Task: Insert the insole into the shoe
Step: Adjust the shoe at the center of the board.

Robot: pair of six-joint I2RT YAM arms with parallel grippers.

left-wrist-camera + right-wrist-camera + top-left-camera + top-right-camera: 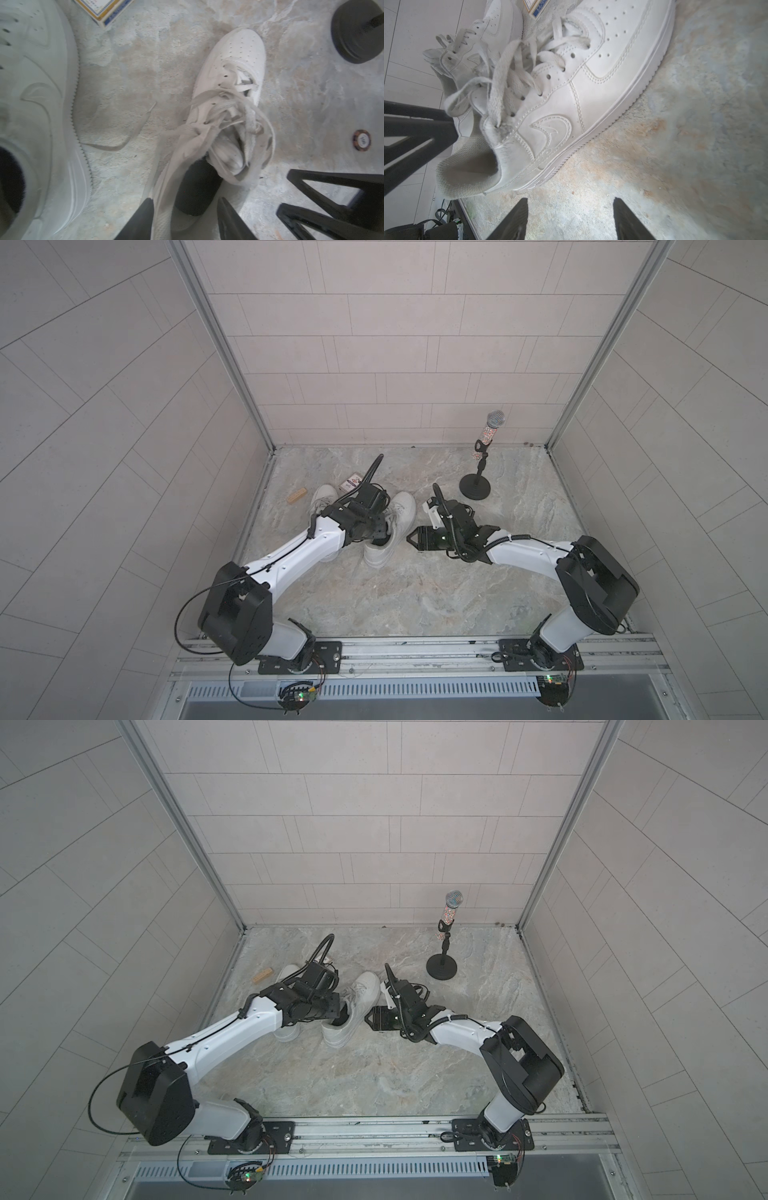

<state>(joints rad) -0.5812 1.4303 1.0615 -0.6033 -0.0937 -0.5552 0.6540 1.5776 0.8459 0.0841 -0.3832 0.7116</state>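
Left pincer (pixel 185 200) is part open and grips nothing, its jaws either side of the shoe (pixel 234 68) heel; right pincer (pixel 570 200) gapes empty just beside it. The dark insole (pixel 195 187) lies inside the heel opening, its front hidden under the tongue. Insertion looks nearly done; next, press it flat

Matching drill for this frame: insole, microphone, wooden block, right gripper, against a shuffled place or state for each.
1 insole
2 microphone
3 wooden block
4 right gripper

A standing upright, far right
B lying by the left wall
C inside the shoe, at the heel
D open, empty

Pairs: 1-C, 2-A, 3-B, 4-D
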